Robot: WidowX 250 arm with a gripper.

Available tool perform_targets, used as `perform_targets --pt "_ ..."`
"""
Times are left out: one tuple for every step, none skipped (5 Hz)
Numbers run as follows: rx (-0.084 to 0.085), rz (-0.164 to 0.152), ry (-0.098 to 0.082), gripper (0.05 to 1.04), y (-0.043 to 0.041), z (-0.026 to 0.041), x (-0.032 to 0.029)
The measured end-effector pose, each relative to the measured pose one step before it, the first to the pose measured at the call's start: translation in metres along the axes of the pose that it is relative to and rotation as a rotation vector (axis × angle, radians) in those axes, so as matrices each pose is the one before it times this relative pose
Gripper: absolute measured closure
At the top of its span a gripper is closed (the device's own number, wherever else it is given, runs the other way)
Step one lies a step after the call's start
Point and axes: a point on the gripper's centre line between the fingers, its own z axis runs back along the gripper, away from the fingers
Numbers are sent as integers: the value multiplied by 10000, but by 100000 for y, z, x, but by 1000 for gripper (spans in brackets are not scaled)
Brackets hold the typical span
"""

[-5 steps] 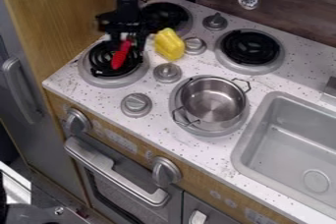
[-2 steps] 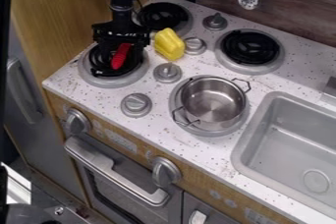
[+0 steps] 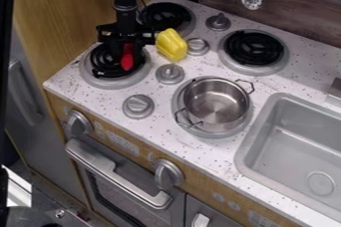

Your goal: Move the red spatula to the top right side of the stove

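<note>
We see the black two-finger claw (image 3: 126, 51) hanging over the black coil burner with a silver ring (image 3: 93, 75) near the left corner of the white speckled surface (image 3: 83, 91). We cannot tell whether the claw is open, closed or gripping anything. The red spatula (image 3: 127, 61) shows as a short rounded red piece just below the claw, in front of this burner's dark coils; we cannot tell whether it touches them.

Just right of the claw we find the yellow bell pepper-shaped toy (image 3: 172, 46), on the surface beside a grey round knob (image 3: 198, 46). Behind the claw, near the surface's top corner, sits a second black coil burner (image 3: 166, 16). A third black coil burner (image 3: 254, 48) lies to the right, toward the back edge, well apart from the spatula.

Nearer the surface's front edge, we see the shiny metal pot with two wire handles (image 3: 215, 104), upright on a silver ring (image 3: 213, 133). To its right, the grey rectangular sink (image 3: 293, 141) is set into the surface. Two more grey knobs stand between the pot and the left corner's burner.
</note>
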Motion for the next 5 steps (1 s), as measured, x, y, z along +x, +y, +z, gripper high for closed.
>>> perform_targets --pt "-10 -148 24 674 -392 8 -158" --pt "-93 -258 -18 675 -788 572 -974" --pt "-318 -189 -923 675 -1568 3613 -278" --pt "-377 -503 -1127 676 -3292 4155 30" --pt "-381 -568 -215 676 -3196 530 -823"
